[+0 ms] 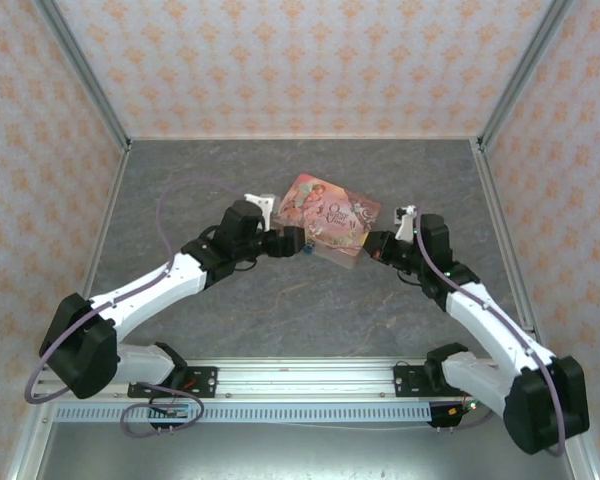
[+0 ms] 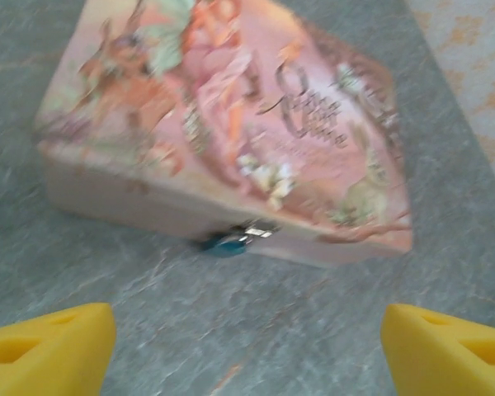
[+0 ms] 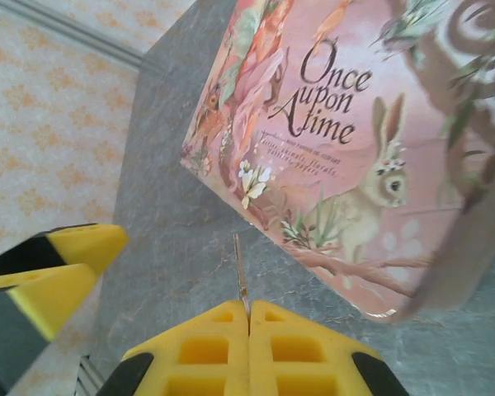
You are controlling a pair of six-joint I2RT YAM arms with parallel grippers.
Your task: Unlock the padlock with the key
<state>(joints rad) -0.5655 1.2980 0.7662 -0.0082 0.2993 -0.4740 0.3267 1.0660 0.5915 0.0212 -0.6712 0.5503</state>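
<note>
Plainly, the step in hand looks like steadying the padlock [image 2: 228, 242] so that the key [image 3: 240, 266] can go in. The padlock sits at the foot of the near side wall of the pink floral tin [image 2: 231, 124], low by the desk [image 2: 231, 330]. Its shackle seems to pass through the clasp there, though the left wrist view is too blurred to be sure. The left claw [image 2: 247, 351] stands spread wide with nothing in it, facing the lock from near by. The right claw [image 3: 248, 330] is pressed together on the key, whose thin shaft pokes out toward the tin's edge. I would ease the left claw around the teal body and pinch it gently, leaving the keyhole end uncovered. Only then should the right claw line the shaft up with the slot. A dangling lock will likely swing away, and a tilted approach may make the key slip.
</note>
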